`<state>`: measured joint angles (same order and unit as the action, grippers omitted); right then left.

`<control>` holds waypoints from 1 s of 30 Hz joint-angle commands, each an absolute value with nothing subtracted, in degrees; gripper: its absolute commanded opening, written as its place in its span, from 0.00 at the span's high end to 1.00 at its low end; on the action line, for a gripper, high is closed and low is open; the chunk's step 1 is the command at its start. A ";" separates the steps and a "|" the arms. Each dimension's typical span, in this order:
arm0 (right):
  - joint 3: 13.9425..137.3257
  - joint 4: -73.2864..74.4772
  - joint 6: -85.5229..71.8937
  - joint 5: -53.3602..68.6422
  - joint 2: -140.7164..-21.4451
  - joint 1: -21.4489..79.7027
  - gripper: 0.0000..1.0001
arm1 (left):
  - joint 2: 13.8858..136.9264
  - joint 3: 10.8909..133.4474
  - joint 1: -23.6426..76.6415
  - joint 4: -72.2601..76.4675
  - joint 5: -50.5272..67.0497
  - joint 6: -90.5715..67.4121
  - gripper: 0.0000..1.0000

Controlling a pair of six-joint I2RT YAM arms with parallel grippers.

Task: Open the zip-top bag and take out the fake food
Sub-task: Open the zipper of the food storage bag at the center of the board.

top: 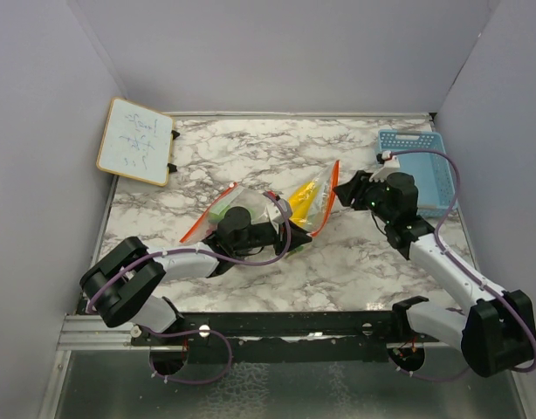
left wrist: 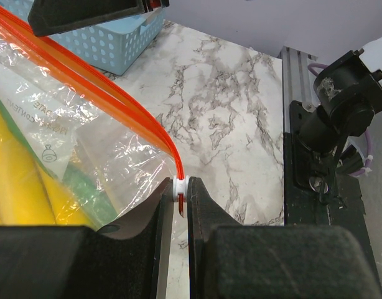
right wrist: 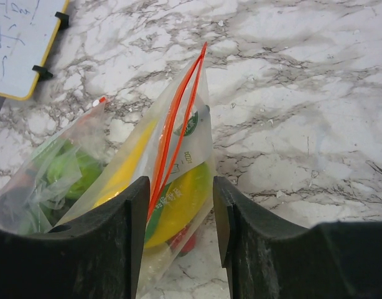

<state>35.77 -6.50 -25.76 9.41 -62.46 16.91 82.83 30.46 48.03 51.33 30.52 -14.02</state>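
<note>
The clear zip-top bag (top: 313,199) stands tilted at the table's middle, its orange zip track (left wrist: 116,93) running along the top edge. My left gripper (left wrist: 181,193) is shut on the white zip slider (left wrist: 181,187) at the near end of the track; from above it (top: 285,225) sits at the bag's lower edge. My right gripper (right wrist: 181,190) is part open, short of the bag's far upper corner, with the orange track beside its left finger (right wrist: 125,230). Inside the bag I see fake food: a yellow banana bunch (right wrist: 178,205), green pieces (right wrist: 73,174) and something red (right wrist: 190,240).
A light-blue slotted basket (top: 416,144) stands at the back right, behind my right gripper (top: 342,189). A small whiteboard (top: 137,140) leans at the back left. Grey walls close in the marble table on three sides; a black rail (left wrist: 303,156) runs along the near edge.
</note>
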 commanded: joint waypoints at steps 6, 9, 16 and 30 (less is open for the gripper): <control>38.89 -6.27 -25.55 3.61 -65.44 17.13 0.55 | 81.53 29.89 48.27 51.50 29.61 -13.59 1.00; 40.11 -6.20 -25.44 2.41 -66.36 17.09 0.55 | 81.45 29.88 48.26 51.13 29.45 -13.38 1.00; 41.12 -5.57 -25.37 0.03 -66.00 17.11 0.57 | 81.51 29.97 48.29 50.71 29.38 -13.07 1.00; 41.61 -6.61 -25.64 2.17 -68.30 17.04 0.57 | 81.39 30.23 48.32 50.36 29.53 -13.19 1.00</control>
<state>39.83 -6.00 -25.65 2.00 -67.81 16.91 82.83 30.41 48.03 50.46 30.35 -13.76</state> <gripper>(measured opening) 0.431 0.148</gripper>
